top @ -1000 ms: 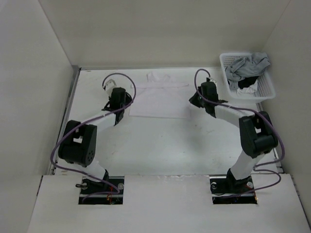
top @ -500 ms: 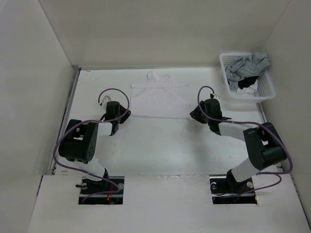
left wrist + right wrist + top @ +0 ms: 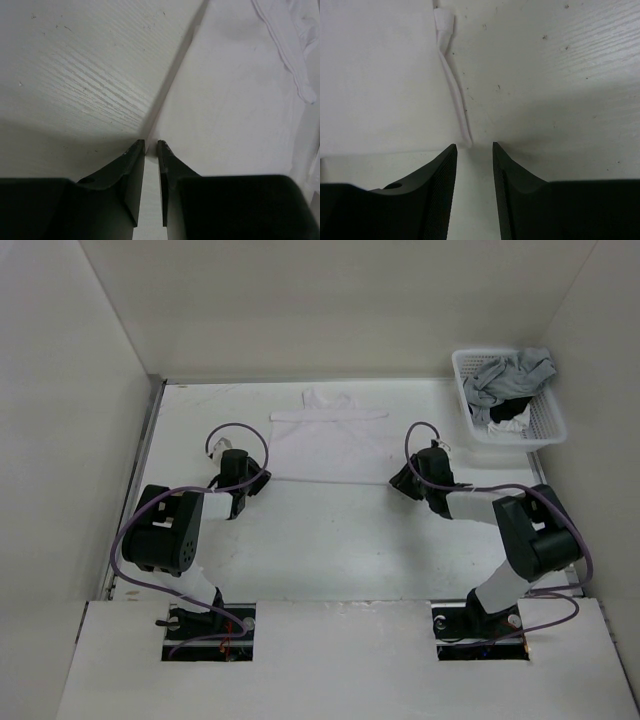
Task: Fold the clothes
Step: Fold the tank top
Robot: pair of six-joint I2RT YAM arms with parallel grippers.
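White strappy top (image 3: 330,445) is lying flat on the desk (image 3: 330,540), far middle, straps pointing away from you. Your left claw (image 3: 151,144) sits right at its near-left edge with only a thin gap between the jaws, and I can't tell if it's got any fabric. Your right claw (image 3: 474,146) is spread apart at the near-right corner, a rolled bit of hem just ahead of its tips. White basket (image 3: 548,418) with a grey garment (image 3: 510,375) sits far right.

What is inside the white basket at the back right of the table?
A crumpled grey garment lies on top in the white basket, with a small black garment and a bit of white fabric beneath it. Anything deeper is covered.
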